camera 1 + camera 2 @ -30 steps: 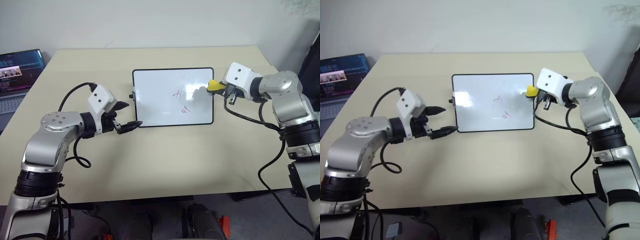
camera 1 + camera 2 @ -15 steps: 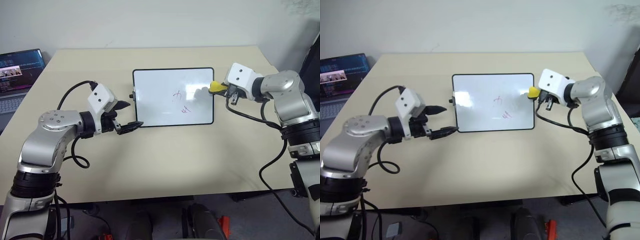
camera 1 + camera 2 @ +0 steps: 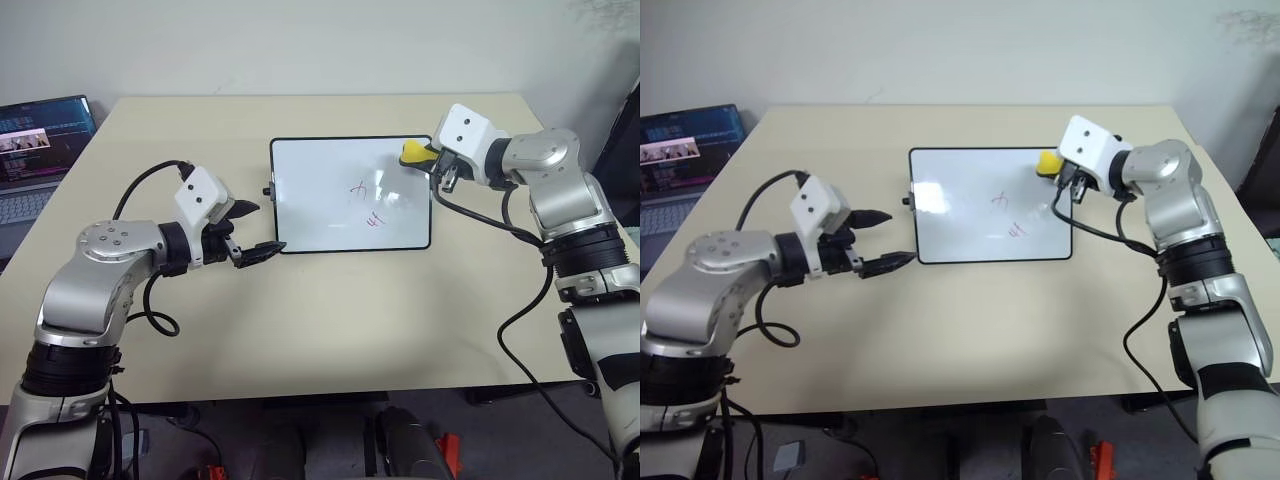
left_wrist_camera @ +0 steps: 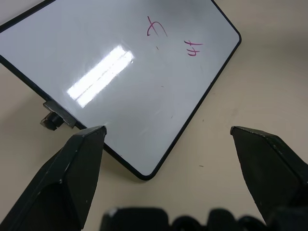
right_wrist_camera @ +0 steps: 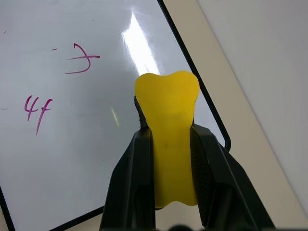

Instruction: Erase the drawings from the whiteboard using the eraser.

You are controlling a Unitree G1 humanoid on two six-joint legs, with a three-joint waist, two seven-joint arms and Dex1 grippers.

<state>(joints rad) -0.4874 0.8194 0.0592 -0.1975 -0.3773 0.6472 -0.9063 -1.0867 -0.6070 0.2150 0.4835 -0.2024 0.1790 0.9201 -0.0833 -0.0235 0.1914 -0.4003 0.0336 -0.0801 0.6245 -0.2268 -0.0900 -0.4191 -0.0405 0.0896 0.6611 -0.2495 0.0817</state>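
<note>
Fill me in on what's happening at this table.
A two-armed robot is set to wipe a whiteboard. Its right gripper is shut on a yellow eraser, held over the board's far right corner. Two red drawings are unerased near the middle. The left gripper hangs open beside the board's near left corner, holding nothing.

Glossy whiteboard [image 3: 330, 200], matt tbl [image 3: 330, 320]

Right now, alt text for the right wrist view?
The right gripper is shut on the yellow eraser, held above the far right corner of the whiteboard. Two red drawings remain on the glossy white surface, apart from the eraser, and beige table shows past the black frame.
</note>
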